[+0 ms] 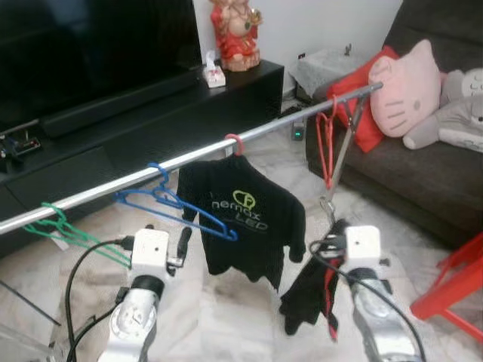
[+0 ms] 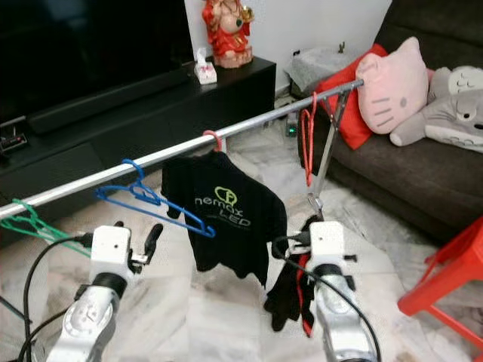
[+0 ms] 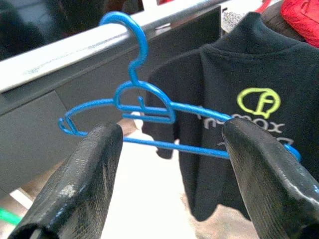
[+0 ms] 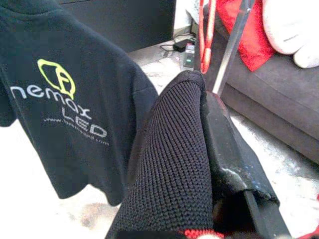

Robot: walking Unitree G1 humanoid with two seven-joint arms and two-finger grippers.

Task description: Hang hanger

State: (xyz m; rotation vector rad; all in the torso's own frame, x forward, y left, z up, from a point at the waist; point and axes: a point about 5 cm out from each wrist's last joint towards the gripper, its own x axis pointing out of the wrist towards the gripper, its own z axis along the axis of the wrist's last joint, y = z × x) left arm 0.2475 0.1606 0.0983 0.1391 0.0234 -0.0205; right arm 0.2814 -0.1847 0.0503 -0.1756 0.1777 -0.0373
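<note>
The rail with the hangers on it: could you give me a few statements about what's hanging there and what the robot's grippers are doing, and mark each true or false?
1. A blue hanger hangs empty on the rail. True.
2. The black T-shirt lies on the sofa. False: it hangs from the rail on a pink hanger.
3. The left gripper is shut on the blue hanger. False: its fingers are spread, with the hanger beyond them.
4. The right gripper holds a black garment. True.
5. A green hanger hangs next to the red hanger. False: they hang near opposite ends of the rail.
</note>
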